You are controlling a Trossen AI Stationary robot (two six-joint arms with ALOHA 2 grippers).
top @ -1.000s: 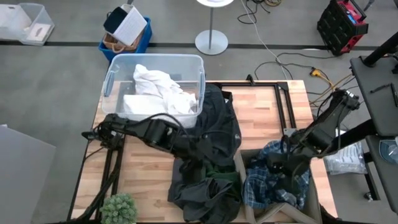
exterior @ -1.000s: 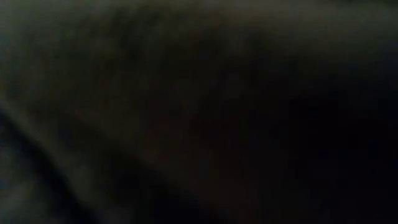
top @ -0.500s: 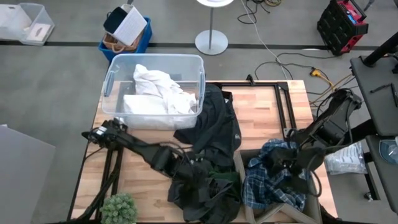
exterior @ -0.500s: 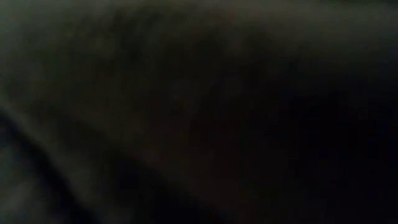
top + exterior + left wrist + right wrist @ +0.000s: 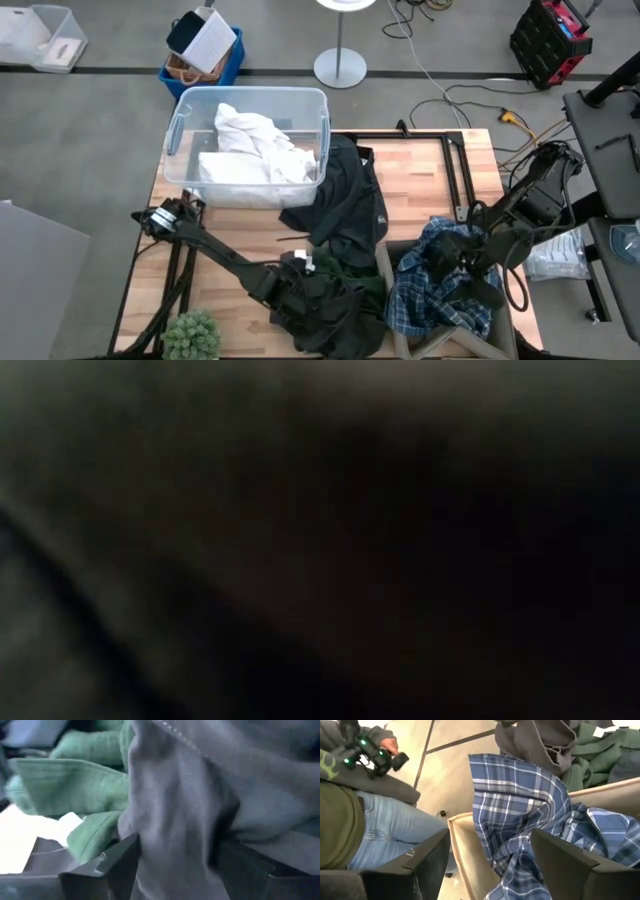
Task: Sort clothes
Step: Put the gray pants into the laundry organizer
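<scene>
The left claw [image 5: 292, 283] is buried in the dark grey garment [image 5: 345, 215] at about 6 o'clock on the bench [image 5: 425, 180], and its two fingers [image 5: 107, 870] are seen closing on a fold of that grey cloth in the left wrist view, with the dark green garment [image 5: 75, 782] lying just beside the claw. The right claw [image 5: 447, 257] is held over the beige bin [image 5: 383, 262] at roughly 4 o'clock; its fingers [image 5: 420, 865] are spread apart around the blue-and-white plaid shirt [image 5: 440, 290], and it cannot be told whether the cloth is touched. The plaid shirt is draped in and over that bin's wall. The dark grey garment is stretched from the bench centre toward the front edge, a black garment lying between it and the clear plastic tub [image 5: 180, 125] at 11 o'clock, in which the white clothes [image 5: 255, 140] are piled. A small green plant [image 5: 190, 335] is stood at 7 o'clock. In the right wrist view a person [image 5: 350, 815] in jeans is seated beyond the bench. The low view is blocked by dark cloth.
</scene>
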